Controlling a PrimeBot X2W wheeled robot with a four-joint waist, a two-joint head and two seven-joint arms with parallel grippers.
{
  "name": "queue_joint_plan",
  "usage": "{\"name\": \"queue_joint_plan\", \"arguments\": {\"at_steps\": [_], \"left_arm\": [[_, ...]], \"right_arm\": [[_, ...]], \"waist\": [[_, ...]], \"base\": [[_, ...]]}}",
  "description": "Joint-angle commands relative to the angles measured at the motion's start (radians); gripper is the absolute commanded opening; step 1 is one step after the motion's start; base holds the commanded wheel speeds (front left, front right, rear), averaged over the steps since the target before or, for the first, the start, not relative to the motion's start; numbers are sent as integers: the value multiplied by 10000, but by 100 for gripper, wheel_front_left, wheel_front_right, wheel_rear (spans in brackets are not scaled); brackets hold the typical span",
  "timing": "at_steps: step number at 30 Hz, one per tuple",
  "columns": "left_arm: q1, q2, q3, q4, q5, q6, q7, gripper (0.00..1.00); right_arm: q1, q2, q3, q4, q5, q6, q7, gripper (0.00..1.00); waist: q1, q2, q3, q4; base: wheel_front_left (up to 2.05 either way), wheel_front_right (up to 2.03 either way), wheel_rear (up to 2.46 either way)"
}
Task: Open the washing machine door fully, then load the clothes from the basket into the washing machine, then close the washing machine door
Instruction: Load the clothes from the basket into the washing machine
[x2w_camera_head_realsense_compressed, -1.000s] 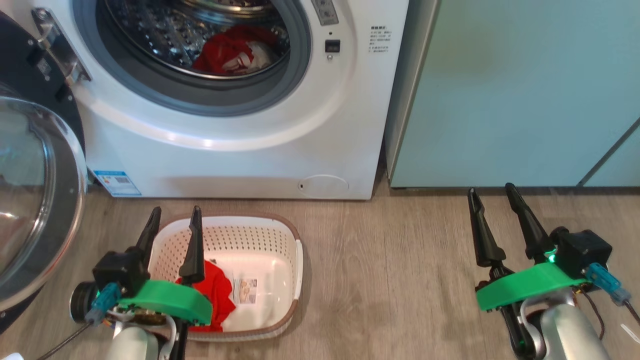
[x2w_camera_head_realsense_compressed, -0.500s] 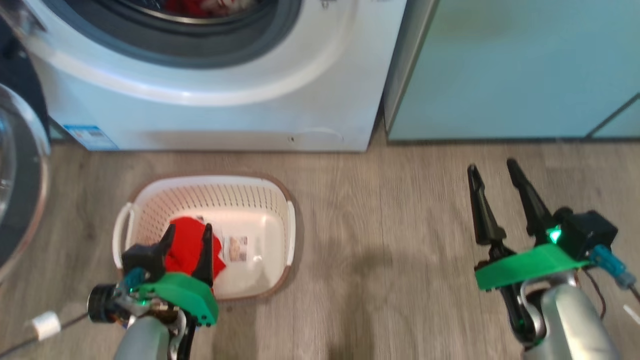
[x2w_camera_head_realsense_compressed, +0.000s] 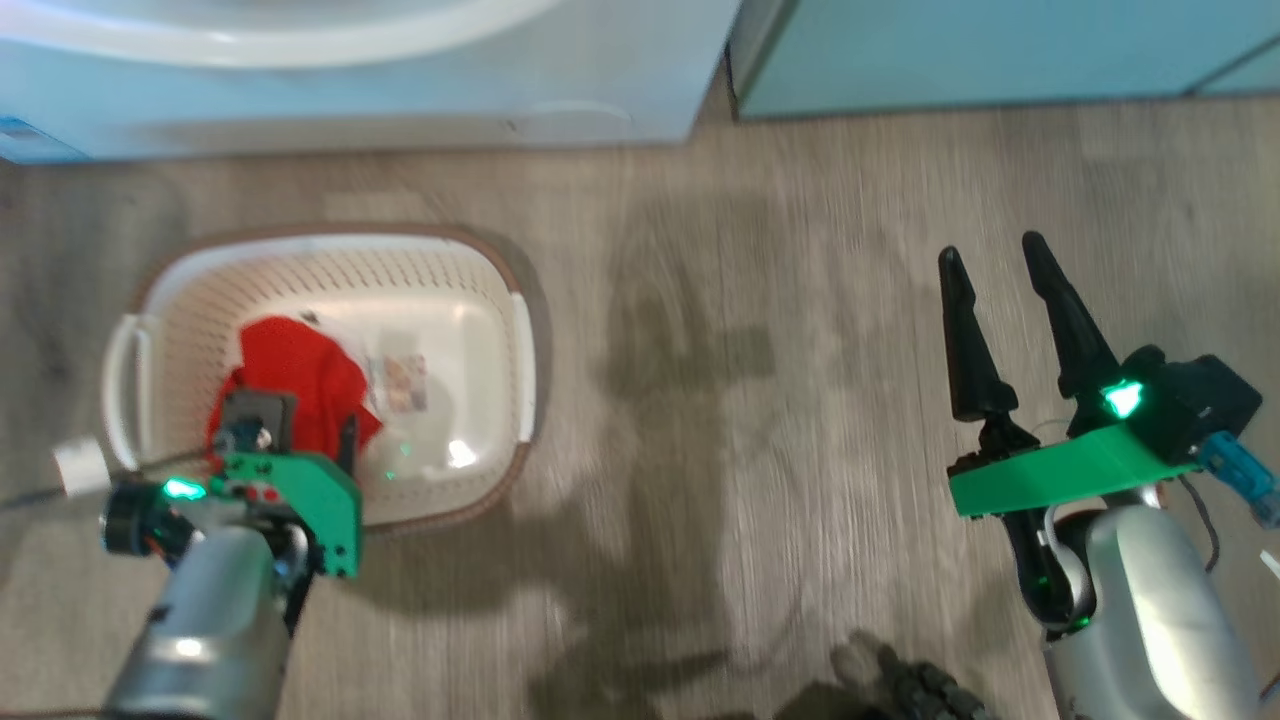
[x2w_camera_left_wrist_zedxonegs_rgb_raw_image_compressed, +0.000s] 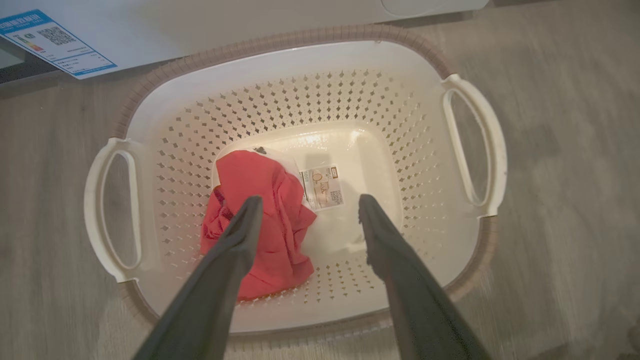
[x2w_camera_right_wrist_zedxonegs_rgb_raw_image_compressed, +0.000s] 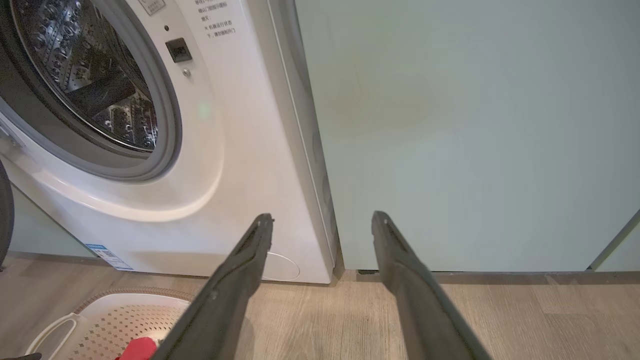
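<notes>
Wood-look floor, head view: basket sits just before washing machine, red clothes on its floor, toward the left handle. R gripper hangs over bare floor well to the right, jaws wide, empty.
L wrist view: L gripper above basket, jaws wide, nothing gripped. One finger overlaps the red heap beside sticker.
R wrist view: washing machine door swung aside, drum mouth uncovered.
Est.: opening done; pickup, loading, closing left.

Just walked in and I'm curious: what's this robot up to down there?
The left gripper, jaws open, is poised over the red clothes lying in the basket on the floor before the washing machine. Nothing is gripped yet. The right gripper hangs open off to the side, holding nothing.
</notes>
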Motion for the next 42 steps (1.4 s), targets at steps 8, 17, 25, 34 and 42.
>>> {"name": "queue_joint_plan", "arguments": {"at_steps": [8,17,25,34,42], "left_arm": [[-1275,934,-147,1358,371,102,695,100],[-2223,1663,-672,1833,789,174,2190,100],[-2752,2292,-893,1921,911,332,2871,100],[-3384,2860,-1386,1955,1289,590,3769,100],[-3690,3159,-1855,1967,1627,874,4396,100]], "right_arm": [[-323,-16,383,-516,304,0,-92,100],[-699,-16,626,-668,663,0,-92,100],[-936,-16,836,-697,1024,0,-92,100],[-1226,-16,1140,-708,1347,0,-92,100],[-1454,-16,1349,-912,1556,0,-92,100]], "waist": [[-3,1,1736,-740],[-3,1,2982,-1203],[-3,1,3735,-1570],[-3,1,4515,-1871],[-3,1,5004,-2118]], "base": [[0,0,0],[0,0,0],[0,0,0],[0,0,0],[0,0,0]]}}
